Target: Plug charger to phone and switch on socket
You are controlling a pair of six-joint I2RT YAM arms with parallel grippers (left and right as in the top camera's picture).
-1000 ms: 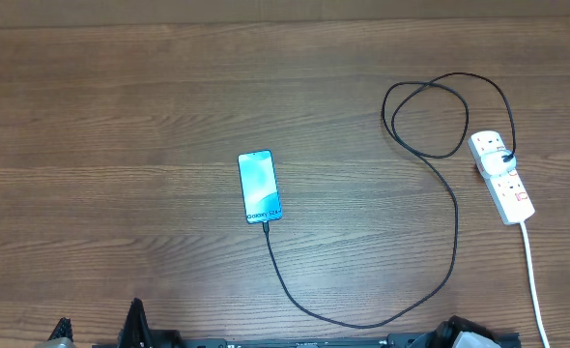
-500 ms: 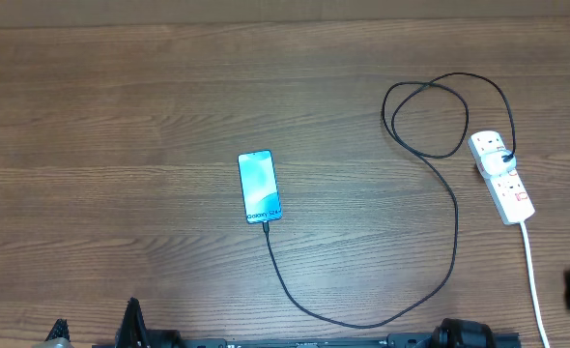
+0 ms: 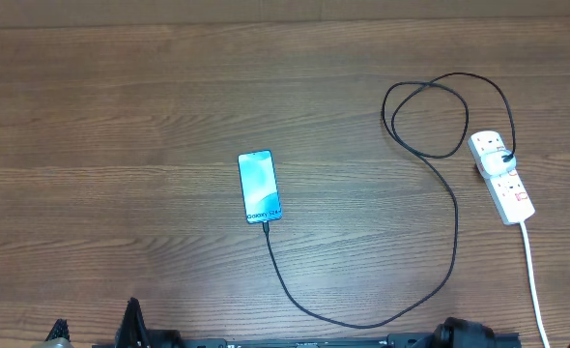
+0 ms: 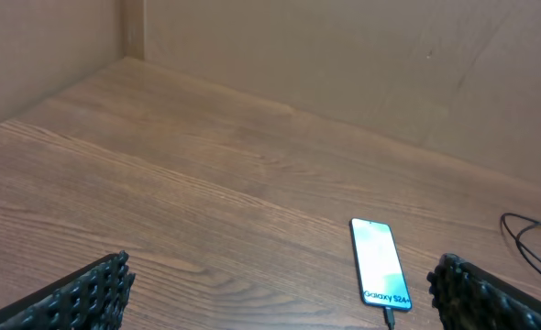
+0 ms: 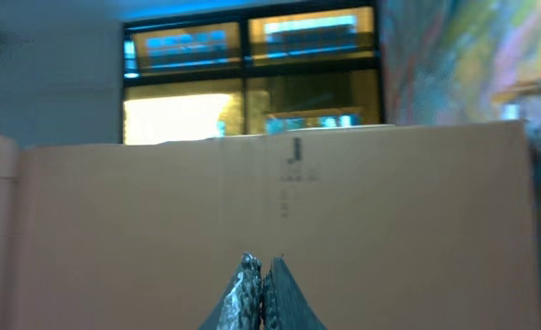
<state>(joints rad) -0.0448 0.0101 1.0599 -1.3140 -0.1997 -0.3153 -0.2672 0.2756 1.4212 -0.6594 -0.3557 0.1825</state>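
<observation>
- Three task items show in the overhead view, all on the wooden table point(image 3: 121, 116). The phone point(image 3: 260, 187) lies flat near the middle, screen up and glowing pale blue.
- From above I follow the charger point(image 3: 456, 232) from the phone's near end. It sweeps toward my edge, climbs the right side and makes a loop. It ends in a black plug point(image 3: 506, 155) seated on the socket point(image 3: 502, 184).
- That socket lies at the far right, well apart from the phone, and its white cord point(image 3: 534, 280) runs off the near edge. The red switches are too small for me to read their position.
- Overhead, I see the dark arm bases point(image 3: 135, 329) along the near edge, the left gripper's fingers at the lower left, and a bit of the right gripper in the bottom-right corner.
- On the left wrist camera, the left gripper point(image 4: 280, 275) hangs over the table with its fingers point(image 4: 78, 295) spread wide and nothing between them. The phone point(image 4: 379, 261) lies ahead, right of centre, with "Galaxy S24+" legible at its near end and the connector tip meeting that end. A bit of the charger point(image 4: 532, 229) curls in at the right edge, and a cardboard wall point(image 4: 344, 64) stands behind.
- On the right wrist camera, which is blurry, the right gripper point(image 5: 263, 270) has its fingers pressed together on nothing. It faces a cardboard wall point(image 5: 252, 202) with lit windows point(image 5: 252, 55) above.
</observation>
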